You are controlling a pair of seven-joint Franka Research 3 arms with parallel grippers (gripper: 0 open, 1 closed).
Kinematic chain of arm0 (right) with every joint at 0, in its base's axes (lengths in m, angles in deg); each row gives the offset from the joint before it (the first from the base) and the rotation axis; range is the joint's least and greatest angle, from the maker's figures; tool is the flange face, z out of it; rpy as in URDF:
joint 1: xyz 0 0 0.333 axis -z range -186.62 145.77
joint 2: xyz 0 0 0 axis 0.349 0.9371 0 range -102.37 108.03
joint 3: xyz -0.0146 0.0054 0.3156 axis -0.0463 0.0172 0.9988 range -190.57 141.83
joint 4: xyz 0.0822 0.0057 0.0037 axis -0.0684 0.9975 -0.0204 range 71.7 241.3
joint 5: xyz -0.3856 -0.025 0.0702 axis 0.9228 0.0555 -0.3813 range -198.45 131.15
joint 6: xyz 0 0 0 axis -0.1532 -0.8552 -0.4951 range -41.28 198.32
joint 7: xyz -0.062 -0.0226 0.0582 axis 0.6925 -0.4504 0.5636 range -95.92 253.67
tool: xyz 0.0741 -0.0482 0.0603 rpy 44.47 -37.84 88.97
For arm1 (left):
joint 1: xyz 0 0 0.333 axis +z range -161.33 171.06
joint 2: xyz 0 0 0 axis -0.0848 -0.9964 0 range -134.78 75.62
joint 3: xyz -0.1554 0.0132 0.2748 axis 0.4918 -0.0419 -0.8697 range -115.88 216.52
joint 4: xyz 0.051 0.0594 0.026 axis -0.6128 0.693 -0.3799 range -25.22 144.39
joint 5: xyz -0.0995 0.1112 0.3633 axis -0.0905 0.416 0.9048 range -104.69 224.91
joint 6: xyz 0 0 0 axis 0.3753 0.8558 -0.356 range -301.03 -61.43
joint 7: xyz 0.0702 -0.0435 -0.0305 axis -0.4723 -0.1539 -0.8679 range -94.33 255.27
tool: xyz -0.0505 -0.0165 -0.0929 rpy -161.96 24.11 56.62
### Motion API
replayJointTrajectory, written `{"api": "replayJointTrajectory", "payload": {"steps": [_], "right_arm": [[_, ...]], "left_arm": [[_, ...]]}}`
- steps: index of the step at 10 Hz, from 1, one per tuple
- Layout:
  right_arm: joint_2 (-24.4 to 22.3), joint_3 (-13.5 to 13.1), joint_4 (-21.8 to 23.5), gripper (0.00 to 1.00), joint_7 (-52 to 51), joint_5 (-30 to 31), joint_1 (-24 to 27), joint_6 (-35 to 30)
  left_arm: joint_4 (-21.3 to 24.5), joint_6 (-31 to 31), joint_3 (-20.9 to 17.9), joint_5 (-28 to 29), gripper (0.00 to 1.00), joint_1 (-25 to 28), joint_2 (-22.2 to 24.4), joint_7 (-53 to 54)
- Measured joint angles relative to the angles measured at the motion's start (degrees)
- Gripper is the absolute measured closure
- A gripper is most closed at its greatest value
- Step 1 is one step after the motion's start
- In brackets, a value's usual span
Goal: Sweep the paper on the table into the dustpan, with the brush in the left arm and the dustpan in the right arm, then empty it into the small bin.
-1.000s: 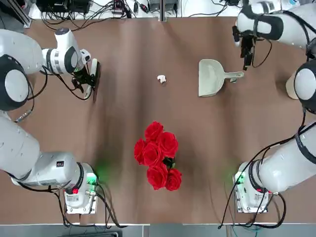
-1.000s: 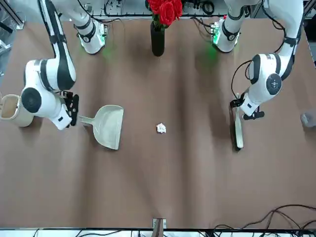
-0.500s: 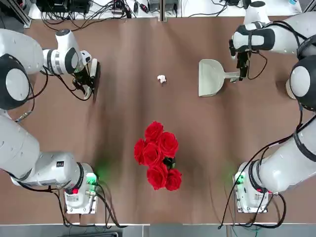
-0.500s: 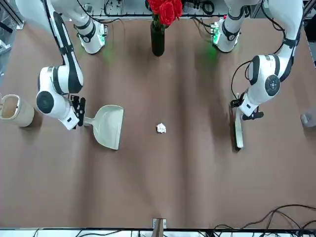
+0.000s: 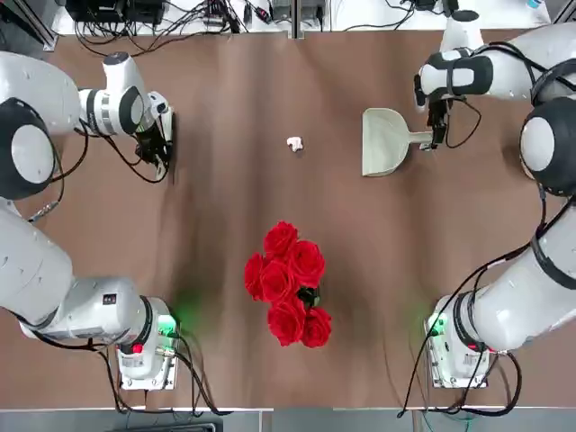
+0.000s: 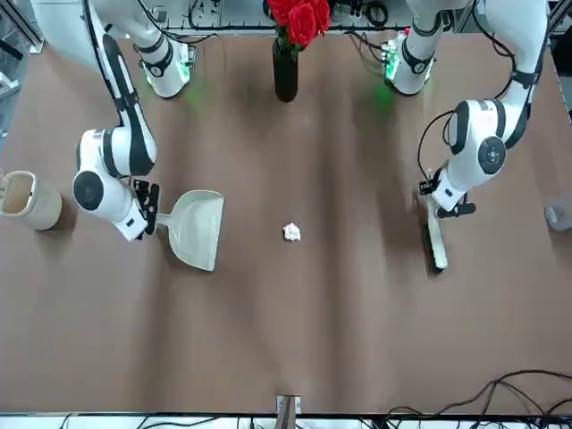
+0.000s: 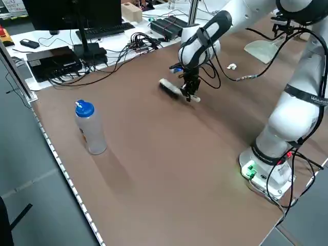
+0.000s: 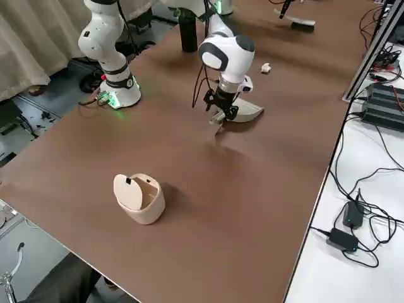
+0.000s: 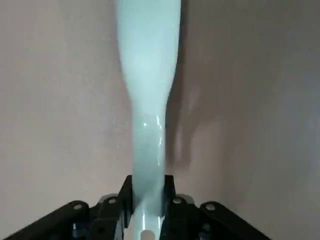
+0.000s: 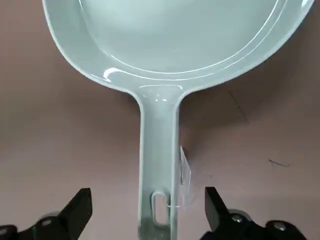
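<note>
Overhead and front views share the table (image 5: 225,198).

Left arm (image 5: 36,144): reaches forward from its base at the near left corner of the table and bends inward at the far left, wrist pointing down. Left gripper (image 5: 165,148): low at the table surface, fingers (image 9: 122,197) clamped together on the slim handle between them, as the left wrist view shows.

Right arm (image 5: 549,144): rises from its base at the near right corner and curls back inward at the far right, forearm lying level and wrist pointing down. Right gripper (image 5: 436,135): low over the table, fingers (image 10: 75,212) spread wide apart, one on either side of a handle and touching neither side of it.
</note>
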State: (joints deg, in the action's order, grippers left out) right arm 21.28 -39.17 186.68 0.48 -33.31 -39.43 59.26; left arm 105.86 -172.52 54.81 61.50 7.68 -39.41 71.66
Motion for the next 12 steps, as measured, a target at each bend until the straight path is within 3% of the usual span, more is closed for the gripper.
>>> {"api": "replayJointTrajectory", "payload": {"steps": [3, 5, 7, 12], "right_arm": [[0.92, 0.06, 0.0, 0.13, 0.0, -0.2, -0.03, 0.81], [1.02, 0.12, 0.0, 0.47, 0.0, -0.22, -0.21, 0.93], [1.02, 0.2, 0.0, 0.59, 0.0, -0.23, -0.99, 1.12], [1.02, 0.21, -0.06, 0.67, 0.05, -0.25, -2.23, 1.33]], "left_arm": [[-4.16, 5.5, 2.07, 0.01, 0.73, -0.02, 0.45, 0.1], [-8.79, 10.34, 3.55, 0.01, 0.73, -0.01, 1.93, -0.06], [-12.93, 14.12, 5.34, 0.01, 0.73, -0.04, 2.67, -0.41], [-17.98, 16.55, 13.68, 0.01, 0.73, -0.52, 1.24, -11.31]]}}
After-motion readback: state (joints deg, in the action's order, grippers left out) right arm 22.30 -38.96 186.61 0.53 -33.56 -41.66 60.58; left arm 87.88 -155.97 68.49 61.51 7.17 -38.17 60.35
